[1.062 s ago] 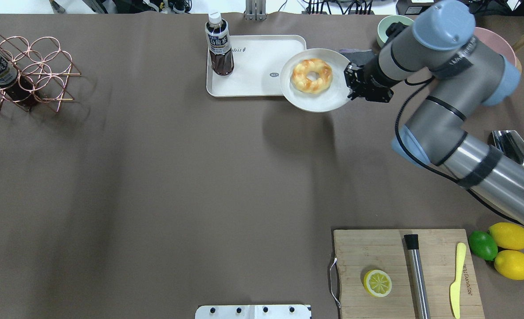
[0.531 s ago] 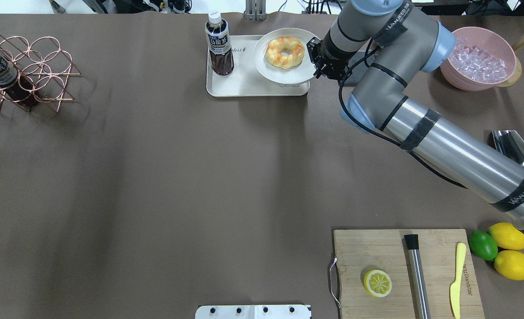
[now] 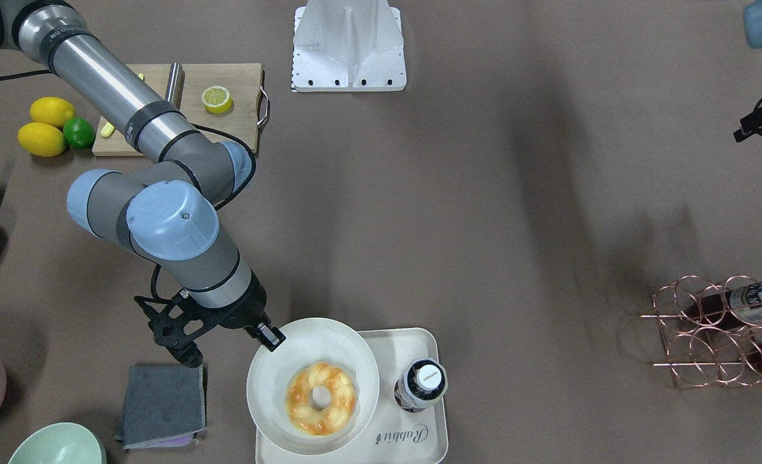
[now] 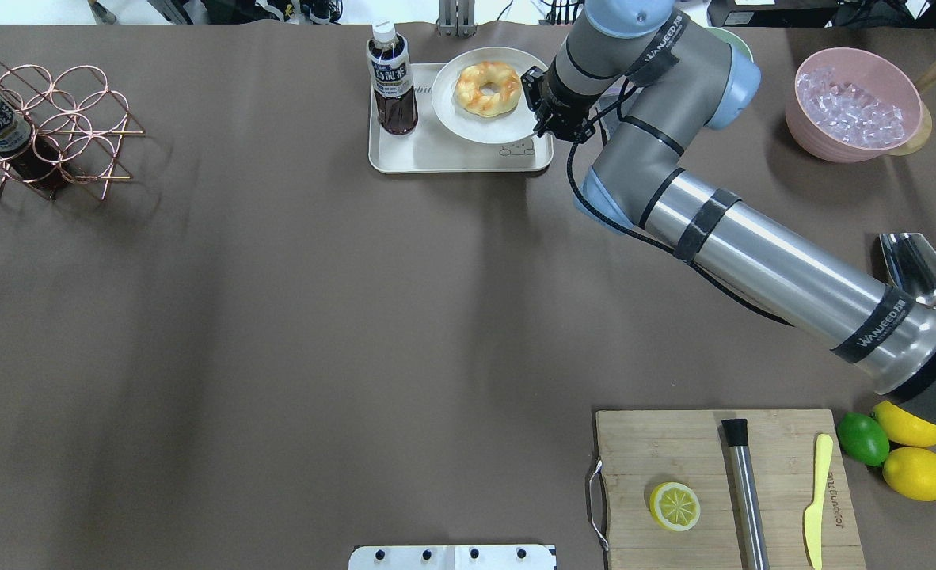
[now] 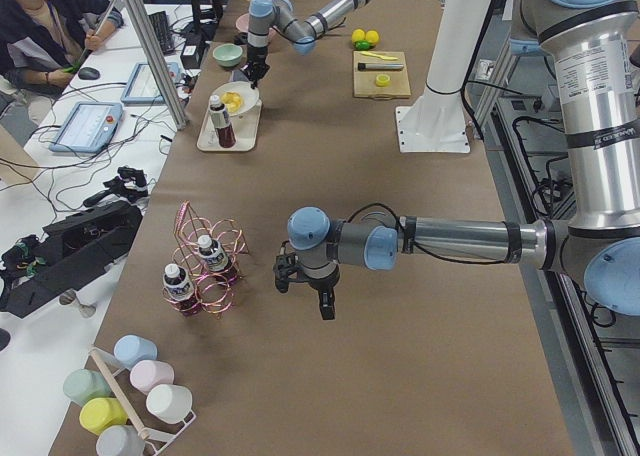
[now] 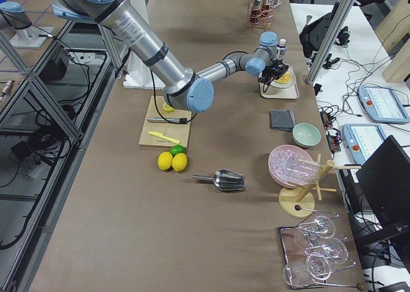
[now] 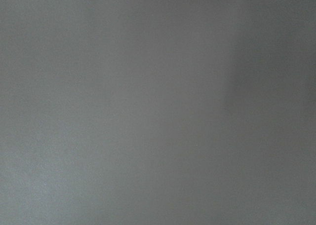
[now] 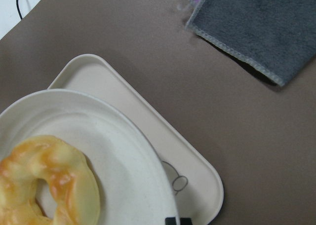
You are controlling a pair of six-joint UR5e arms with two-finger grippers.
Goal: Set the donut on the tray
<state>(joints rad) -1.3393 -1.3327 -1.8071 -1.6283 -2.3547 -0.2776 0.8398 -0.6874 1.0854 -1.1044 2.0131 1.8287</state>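
**Item:** donut (image 4: 487, 89). It lies on the round plate (image 4: 476, 128), over the right half of the tray (image 4: 405, 158). It is a ring, so it has no long axis to align.

**Holder:** right gripper (image 3: 270, 338), closed on the plate's rim at the side away from the bottle (image 4: 391, 79). From the gripper the donut lies toward the robot's left, about the plate's middle.

**Contact:** whether the plate's underside touches the tray cannot be told.

**Other arm:** left gripper (image 5: 321, 298), well apart over bare worktop (image 4: 278, 317) near the wire rack (image 4: 56, 119). Whether it is open or closed cannot be told. The right arm is much the nearer.

**Room:** the bottle stands at the tray's left end and the plate sits just beside it, so there looks to be little spare room for lowering. A grey cloth (image 3: 162, 403) lies on the worktop beyond the tray's right rim.
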